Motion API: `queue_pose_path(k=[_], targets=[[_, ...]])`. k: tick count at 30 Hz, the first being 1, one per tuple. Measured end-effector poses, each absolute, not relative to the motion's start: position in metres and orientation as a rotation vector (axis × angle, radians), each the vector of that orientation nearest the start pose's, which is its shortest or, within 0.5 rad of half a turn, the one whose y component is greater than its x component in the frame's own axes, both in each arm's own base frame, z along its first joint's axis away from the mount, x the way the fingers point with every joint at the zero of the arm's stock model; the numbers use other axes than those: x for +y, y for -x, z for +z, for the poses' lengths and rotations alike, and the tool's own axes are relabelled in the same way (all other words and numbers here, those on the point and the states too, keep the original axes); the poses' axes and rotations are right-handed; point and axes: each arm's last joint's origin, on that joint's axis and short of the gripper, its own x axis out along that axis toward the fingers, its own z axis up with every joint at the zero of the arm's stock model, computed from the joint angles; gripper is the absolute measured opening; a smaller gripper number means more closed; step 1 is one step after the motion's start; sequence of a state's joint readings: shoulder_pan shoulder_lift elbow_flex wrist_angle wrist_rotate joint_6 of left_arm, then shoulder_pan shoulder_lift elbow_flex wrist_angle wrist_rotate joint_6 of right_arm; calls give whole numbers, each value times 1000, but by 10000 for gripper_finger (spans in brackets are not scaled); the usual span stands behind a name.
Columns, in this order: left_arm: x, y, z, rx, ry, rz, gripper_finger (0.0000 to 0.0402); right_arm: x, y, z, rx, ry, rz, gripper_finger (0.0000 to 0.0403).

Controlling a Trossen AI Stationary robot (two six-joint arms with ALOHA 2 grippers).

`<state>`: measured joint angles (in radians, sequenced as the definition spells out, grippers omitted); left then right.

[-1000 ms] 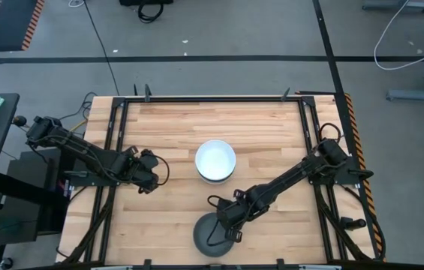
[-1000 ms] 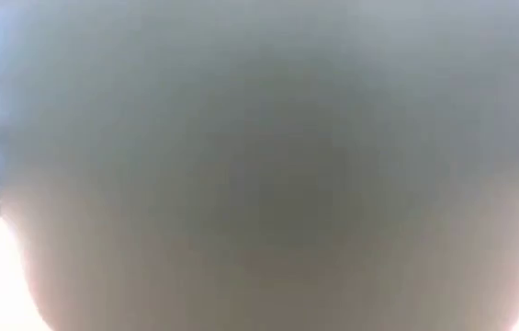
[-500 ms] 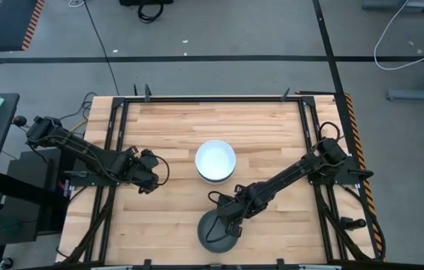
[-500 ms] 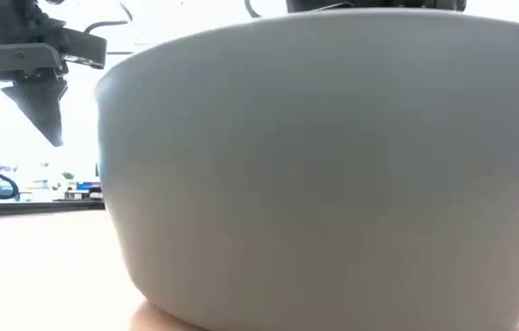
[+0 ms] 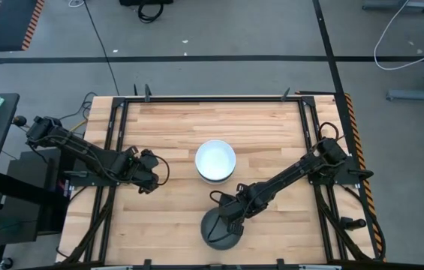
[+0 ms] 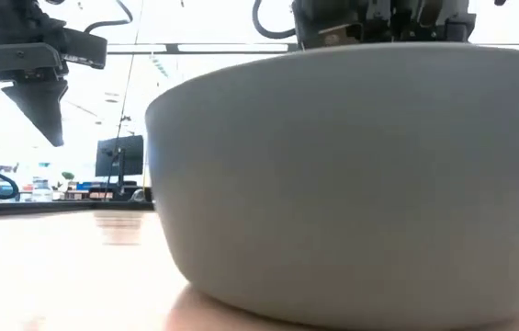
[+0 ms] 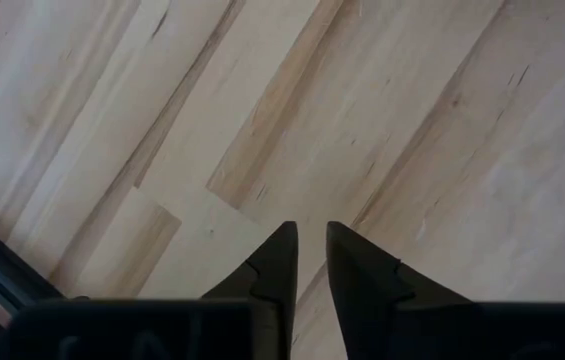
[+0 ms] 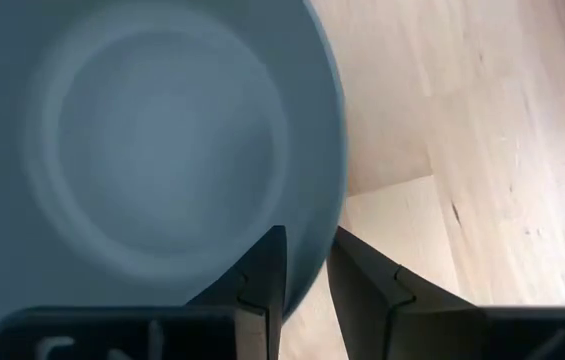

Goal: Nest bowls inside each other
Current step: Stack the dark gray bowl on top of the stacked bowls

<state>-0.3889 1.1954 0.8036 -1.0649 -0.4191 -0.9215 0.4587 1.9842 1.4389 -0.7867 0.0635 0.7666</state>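
A grey bowl (image 5: 219,234) stands near the table's near edge, right way up, and fills much of the low view (image 6: 360,175). My right gripper (image 5: 227,217) is over the bowl's far rim, part open around it; the right wrist view looks down into the grey bowl (image 8: 152,150). A white bowl (image 5: 215,160) rests on its base at the table's middle; whether others sit under it does not show. My left gripper (image 5: 150,171) hangs slightly open above bare wood at the table's left, pointing down (image 6: 43,106). My right gripper (image 8: 307,240) straddles the grey bowl's rim (image 8: 328,222) on its far side. One finger (image 8: 267,275) is inside the bowl and the other finger (image 8: 362,280) outside. The fingers come from above, pointing down. The bowl stays upright; whether its base touches the wood I cannot tell.
Wooden tabletop (image 5: 174,127) inside a black metal frame (image 5: 212,98). Open wood lies between the two bowls and all around them. The left wrist view shows only bare boards under my left gripper (image 7: 310,232).
My right gripper has drawn the grey bowl a short way from the near edge toward the table's middle, staying part open around its rim. In the low view the bowl has gone from filling the picture to standing farther back. The left arm has kept still.
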Motion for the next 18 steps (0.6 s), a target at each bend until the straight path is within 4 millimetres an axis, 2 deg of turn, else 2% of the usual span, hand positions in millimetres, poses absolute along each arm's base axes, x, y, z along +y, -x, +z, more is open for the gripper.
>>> queue_pose_path(k=[8, 18], targets=[[-59, -175, 218, 1165, 216, 606, 65, 170, -347, 163, 1312, -315, -162, 83], [-59, -175, 218, 1165, 216, 606, 62, 170, -348, 163, 1310, -310, -152, 69]])
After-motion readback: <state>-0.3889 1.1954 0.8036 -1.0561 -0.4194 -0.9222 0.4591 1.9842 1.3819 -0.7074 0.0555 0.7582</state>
